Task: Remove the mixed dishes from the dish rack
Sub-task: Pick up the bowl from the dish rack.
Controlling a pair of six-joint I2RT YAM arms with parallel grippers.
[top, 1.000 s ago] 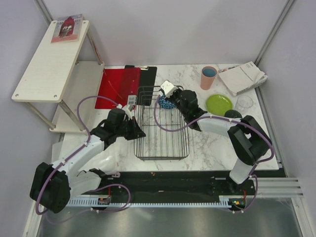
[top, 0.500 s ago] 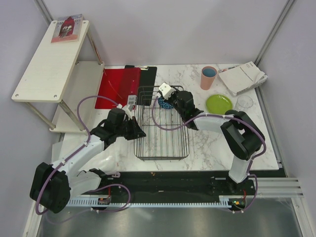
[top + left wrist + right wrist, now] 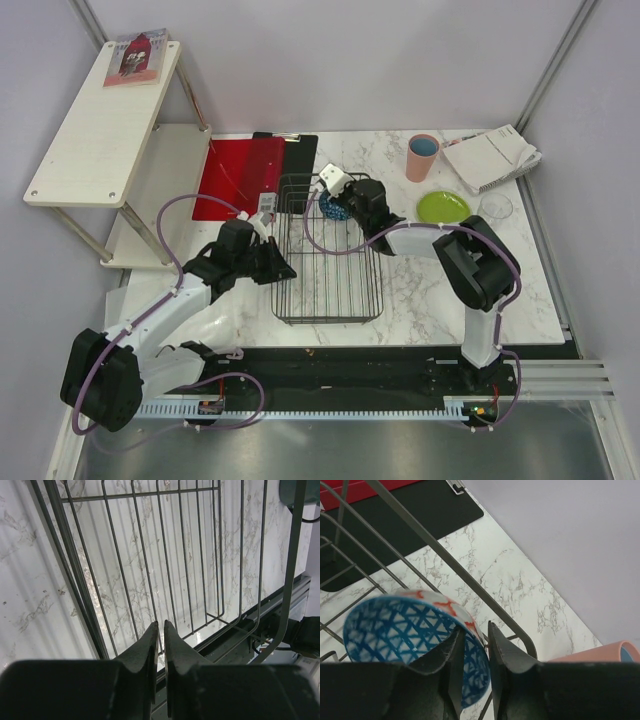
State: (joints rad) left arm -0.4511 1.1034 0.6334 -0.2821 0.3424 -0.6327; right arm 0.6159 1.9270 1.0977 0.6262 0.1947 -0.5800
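Fingers (image 3: pixel 449 652) of the right gripper (image 3: pixel 474 630) straddle the rim of the blue patterned bowl (image 3: pixel 395 630), one inside and one outside, and are still closing on its wall. The bowl stands tilted in the far right corner of the dish rack (image 3: pixel 330 282), which sits near the middle of the counter (image 3: pixel 425 290). On the left gripper (image 3: pixel 160 626) the fingers are all but pressed together and hold nothing, idle over the rack's left side. The lime-green small plate (image 3: pixel 443 207), salmon-pink cup (image 3: pixel 422 157) and clear drinking glass (image 3: pixel 495 207) stand outside the rack toward the counter's far right corner, so the bowl looks like the last dish inside. The step in hand is taking hold of it. Next it must be lifted above the raised wire side, then carried right to bare counter, with a firm grip lest the thin rim slip.
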